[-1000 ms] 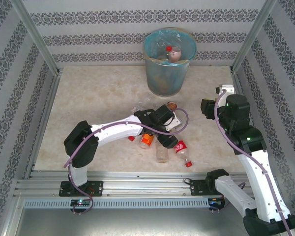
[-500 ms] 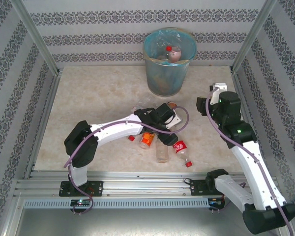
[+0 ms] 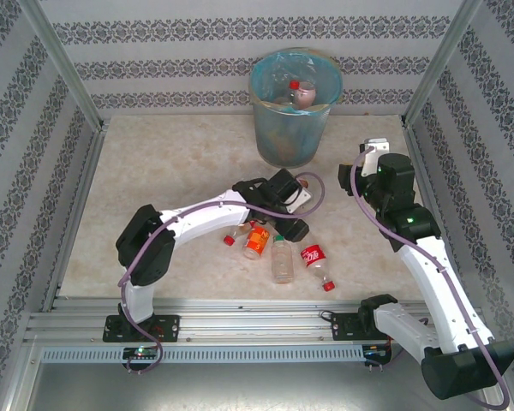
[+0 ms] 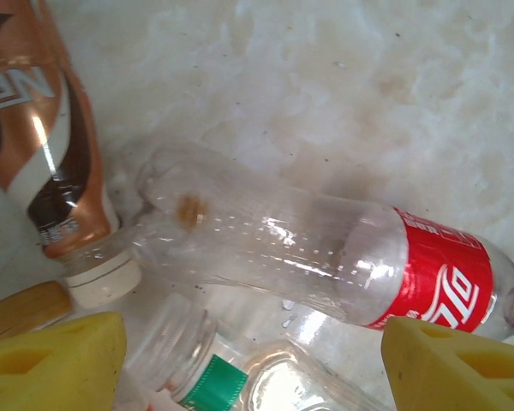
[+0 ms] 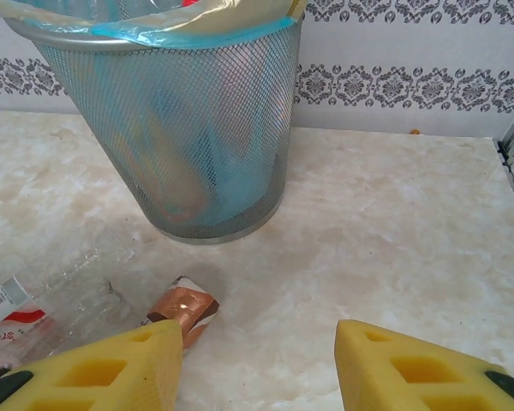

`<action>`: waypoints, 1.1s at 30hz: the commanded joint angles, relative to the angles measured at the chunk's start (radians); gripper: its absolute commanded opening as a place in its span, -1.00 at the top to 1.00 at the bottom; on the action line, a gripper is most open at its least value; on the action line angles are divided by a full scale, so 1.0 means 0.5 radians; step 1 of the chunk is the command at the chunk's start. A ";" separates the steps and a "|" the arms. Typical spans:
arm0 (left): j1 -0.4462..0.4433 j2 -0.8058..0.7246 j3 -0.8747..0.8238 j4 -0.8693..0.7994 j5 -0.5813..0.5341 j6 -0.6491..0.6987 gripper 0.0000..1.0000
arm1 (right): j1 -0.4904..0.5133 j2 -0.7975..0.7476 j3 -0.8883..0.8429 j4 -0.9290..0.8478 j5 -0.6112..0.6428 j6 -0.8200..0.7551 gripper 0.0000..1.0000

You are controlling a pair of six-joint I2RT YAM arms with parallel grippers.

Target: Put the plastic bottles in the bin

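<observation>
Left gripper (image 4: 253,372) poised over the cluster of plastic bottles (image 3: 278,253) at mid-bench, pads spread and pinching nothing. Directly beneath lies a red-labelled bottle (image 4: 325,248), flat on the bench (image 3: 171,171). A brown-labelled bottle (image 4: 43,154) touches its left end and a green-capped bottle (image 4: 214,377) lies just nearer. Right gripper (image 5: 257,368) is likewise spread and empty, right of the cluster and facing the bin (image 5: 171,128), which stands at the far edge (one red-capped bottle already inside).

The step in hand appears to be the pick. The red-labelled bottle lies nearly along the closing line, so a wrist turn to straddle its clear body crosswise would likely help. Descend clear of its neighbours, and close gently, since thin plastic buckles and slips.
</observation>
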State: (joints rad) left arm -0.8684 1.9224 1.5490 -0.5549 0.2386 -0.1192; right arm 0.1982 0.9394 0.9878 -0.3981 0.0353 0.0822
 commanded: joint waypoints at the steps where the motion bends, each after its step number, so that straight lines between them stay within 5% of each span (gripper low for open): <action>1: 0.062 0.042 0.103 -0.104 0.068 -0.140 -0.57 | -0.028 -0.026 0.023 0.091 -0.023 -0.057 -0.02; 10: 0.095 0.228 0.337 -0.426 0.144 -0.180 -0.37 | -0.039 0.026 0.143 0.103 -0.060 -0.092 -0.02; 14: 0.084 0.239 0.391 -0.430 0.368 -0.083 -0.37 | -0.042 0.003 0.120 0.102 -0.039 -0.092 -0.02; 17: 0.043 0.206 0.394 -0.445 0.334 0.254 -0.47 | -0.041 -0.044 0.094 0.097 -0.025 -0.091 -0.02; 25: 0.022 0.103 0.258 -0.254 0.292 1.983 -0.72 | -0.045 -0.133 0.173 0.082 -0.012 -0.190 -0.01; 33: -0.077 0.367 0.439 -0.278 0.371 2.578 -0.75 | -0.044 -0.183 0.281 0.044 -0.059 -0.240 -0.01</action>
State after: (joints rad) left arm -0.8768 2.0518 1.7340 -0.6891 0.3965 0.9646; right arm 0.1848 0.8696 1.0885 -0.3668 0.0181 -0.0113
